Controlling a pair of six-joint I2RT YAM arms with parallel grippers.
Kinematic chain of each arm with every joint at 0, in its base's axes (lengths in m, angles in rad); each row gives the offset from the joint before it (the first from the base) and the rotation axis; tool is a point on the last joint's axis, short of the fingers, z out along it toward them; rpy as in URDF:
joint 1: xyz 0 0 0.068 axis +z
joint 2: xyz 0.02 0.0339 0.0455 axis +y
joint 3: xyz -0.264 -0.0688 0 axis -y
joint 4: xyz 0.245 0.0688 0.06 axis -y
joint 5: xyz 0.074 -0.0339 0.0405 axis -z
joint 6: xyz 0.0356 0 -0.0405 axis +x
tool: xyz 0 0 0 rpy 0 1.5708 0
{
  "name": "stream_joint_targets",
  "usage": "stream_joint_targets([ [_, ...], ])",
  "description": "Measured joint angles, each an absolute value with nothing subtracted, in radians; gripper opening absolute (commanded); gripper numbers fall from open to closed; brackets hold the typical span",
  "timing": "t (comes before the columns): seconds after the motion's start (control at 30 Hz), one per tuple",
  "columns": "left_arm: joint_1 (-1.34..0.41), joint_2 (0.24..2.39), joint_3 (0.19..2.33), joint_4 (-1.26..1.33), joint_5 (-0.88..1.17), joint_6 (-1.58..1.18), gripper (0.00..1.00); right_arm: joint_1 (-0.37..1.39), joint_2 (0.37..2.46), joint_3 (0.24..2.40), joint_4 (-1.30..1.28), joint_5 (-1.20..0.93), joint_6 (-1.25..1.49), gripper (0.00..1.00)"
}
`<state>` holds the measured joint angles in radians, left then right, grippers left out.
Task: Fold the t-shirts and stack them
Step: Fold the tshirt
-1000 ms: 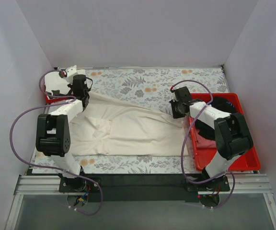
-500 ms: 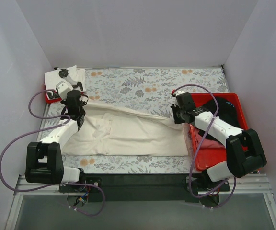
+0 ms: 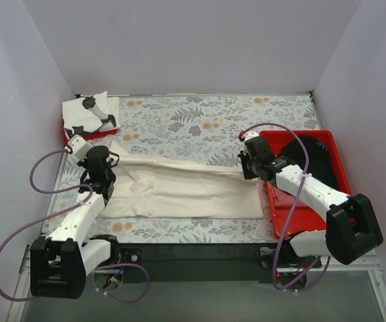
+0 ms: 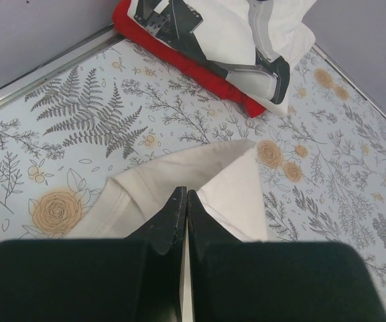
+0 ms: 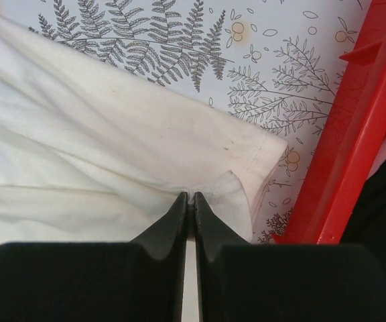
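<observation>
A wide cream-white t-shirt (image 3: 179,191) lies flattened across the near half of the table. My left gripper (image 3: 104,171) is shut on its left end; in the left wrist view the closed jaws (image 4: 183,193) pinch cream cloth (image 4: 233,181) just short of a folded corner. My right gripper (image 3: 248,173) is shut on its right end; in the right wrist view the closed jaws (image 5: 189,196) bite a small pucker of the shirt (image 5: 112,141) near its hem. A white t-shirt with black marks (image 3: 89,111) rests on a red tray at the back left. A black t-shirt (image 3: 313,157) lies in the right tray.
A red tray (image 3: 300,215) stands along the right edge, its wall (image 5: 347,154) close beside my right gripper. The small red tray (image 4: 186,64) at the back left holds the marked shirt. White walls enclose the floral table cover (image 3: 200,121).
My left gripper has moved toward the near edge, pulling the shirt's raised far edge down. The cloth now lies flatter and narrower front to back.
</observation>
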<state>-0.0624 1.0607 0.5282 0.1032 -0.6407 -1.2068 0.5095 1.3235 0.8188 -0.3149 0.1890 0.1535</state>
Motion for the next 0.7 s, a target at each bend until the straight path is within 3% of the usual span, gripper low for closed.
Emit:
stream_joint_targets([
  [0.7,-0.062,0.608,0.325,-0.103,-0.638,-1.355,0.0,0.578,1.218,0.704,-0.347,0.252,0.164,0.01],
])
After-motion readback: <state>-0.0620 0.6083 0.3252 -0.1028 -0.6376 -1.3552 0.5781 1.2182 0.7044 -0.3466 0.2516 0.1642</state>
